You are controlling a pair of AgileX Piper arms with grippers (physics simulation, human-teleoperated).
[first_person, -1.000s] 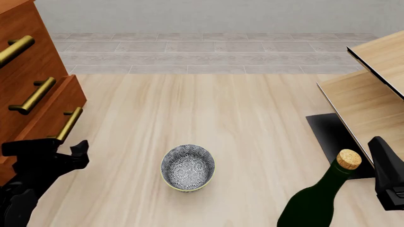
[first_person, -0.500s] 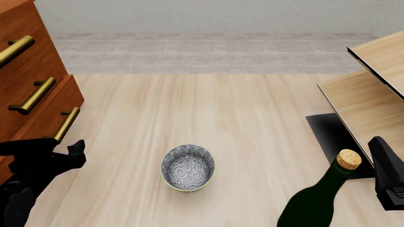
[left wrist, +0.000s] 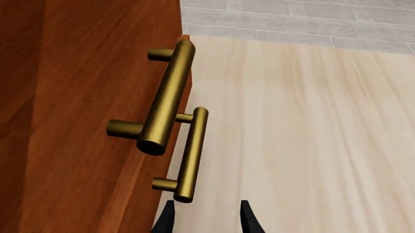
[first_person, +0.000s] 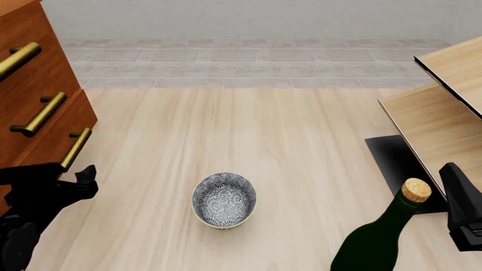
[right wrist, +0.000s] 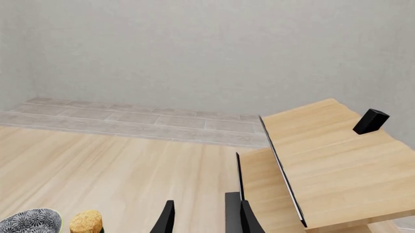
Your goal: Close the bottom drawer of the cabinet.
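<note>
The reddish-brown cabinet (first_person: 30, 34) stands at the left edge of the front view with three brass bar handles. Its bottom drawer (first_person: 47, 148) sticks out slightly past the drawers above. My left gripper (first_person: 64, 178) is open, low against that drawer's front, just below its handle (first_person: 75, 148). In the left wrist view the bottom handle (left wrist: 191, 153) lies just ahead of the open left gripper (left wrist: 207, 221), with the middle drawer's handle (left wrist: 168, 97) above it. My right gripper (first_person: 461, 212) hangs at the right edge, open (right wrist: 201, 218) and holding nothing.
A patterned bowl (first_person: 223, 200) sits mid-table near the front. A dark green bottle (first_person: 380, 240) with a cork stands front right, beside the right gripper. Pale wooden furniture (first_person: 444, 113) with black edging and a black mat (first_person: 395, 164) fill the right side.
The bottom drawer has slid leftward into the cabinet, and my left gripper has moved left with it. The right arm, bowl and bottle have not moved.
</note>
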